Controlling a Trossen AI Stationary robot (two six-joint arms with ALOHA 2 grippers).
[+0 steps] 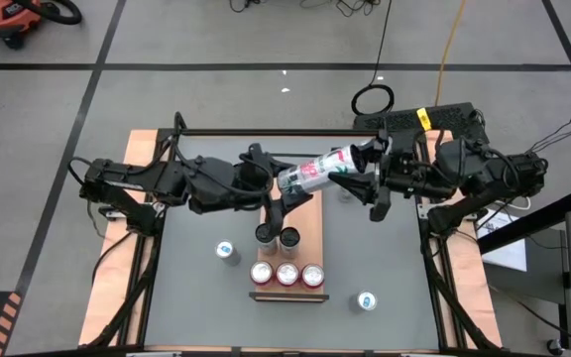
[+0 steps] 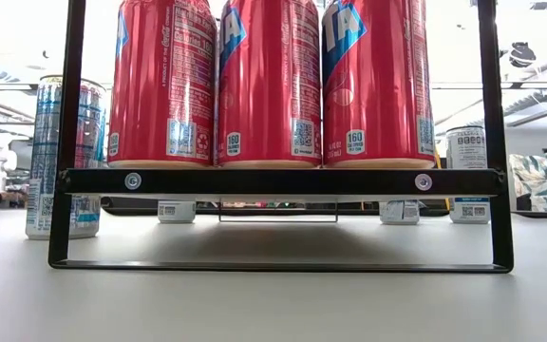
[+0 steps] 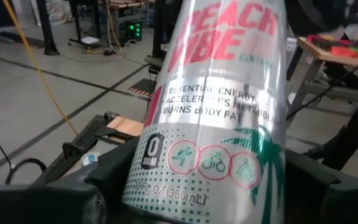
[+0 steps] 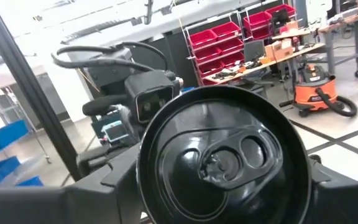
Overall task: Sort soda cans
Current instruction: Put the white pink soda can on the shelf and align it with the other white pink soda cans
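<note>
The three red cans (image 2: pixel 272 81) look like glossy printed metal. The silver can (image 3: pixel 219 112) shows a shiny metallic skin with matt print, its dark top (image 4: pixel 224 155) smooth and glossy. The rack frame (image 2: pixel 278 181) is matt black metal; the table (image 2: pixel 273 304) is smooth grey.

Both arms reach in toward the upper middle of the high view and meet end to end. The left gripper (image 1: pixel 287 181) has its fingers either side of one end of a can (image 1: pixel 317 170) held off the table; the right gripper (image 1: pixel 357 161) brackets the other end.
</note>
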